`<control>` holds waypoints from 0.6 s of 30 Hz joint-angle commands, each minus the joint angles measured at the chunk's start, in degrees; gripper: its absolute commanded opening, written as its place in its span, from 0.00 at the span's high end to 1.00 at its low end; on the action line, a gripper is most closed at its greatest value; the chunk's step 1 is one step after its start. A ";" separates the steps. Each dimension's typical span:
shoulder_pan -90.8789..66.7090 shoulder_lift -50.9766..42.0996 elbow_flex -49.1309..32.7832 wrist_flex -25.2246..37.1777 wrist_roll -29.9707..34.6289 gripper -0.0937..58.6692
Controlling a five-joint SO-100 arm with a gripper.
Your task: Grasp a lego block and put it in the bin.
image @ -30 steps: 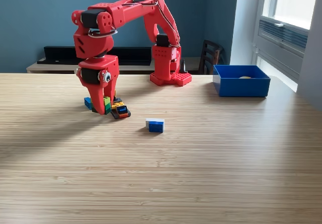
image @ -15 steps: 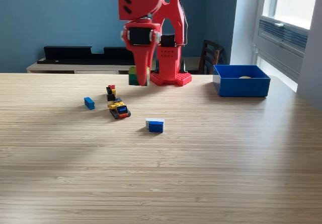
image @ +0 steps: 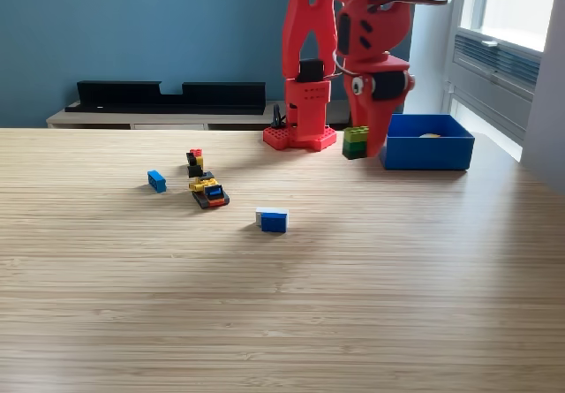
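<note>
Exterior view, wooden table [image: 282, 305] fills the lower two thirds of the frame; blue wall behind, window at upper right.

Left of centre, mid-height: small blue block [image: 157, 180] lies alone on the table. Just to its right, a small red-and-black piece [image: 194, 160], and below that a mixed cluster of yellow, blue and black bricks [image: 209, 192], pieces touching one another. Further right and slightly lower, near frame centre: blue-and-white block [image: 273, 220], apart from the cluster.

Behind the table, left to centre: low dark shelf [image: 168, 94] along the wall.

Centre-right, upper part of frame: red arm, base [image: 300, 135] standing on the far edge of the table. The arm reaches toward the right and points down. Gripper [image: 362, 141] hangs above the table, jaws closed on a green lego block [image: 356, 142], which sits clear of the table surface, light green on top, darker green beneath.

Right of the gripper: blue bin [image: 424, 141] on the table at mid-right of frame. The held block is just beside the bin's left wall, outside it. A small pale item inside the bin, too little showing to identify.
</note>
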 commanded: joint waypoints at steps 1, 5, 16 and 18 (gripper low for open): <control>-11.78 5.80 -0.62 1.23 0.79 1.00; -21.18 5.80 -0.62 2.55 0.53 1.00; -38.14 5.98 -4.39 8.96 -0.88 1.00; -39.55 5.98 -6.59 10.90 -1.41 1.00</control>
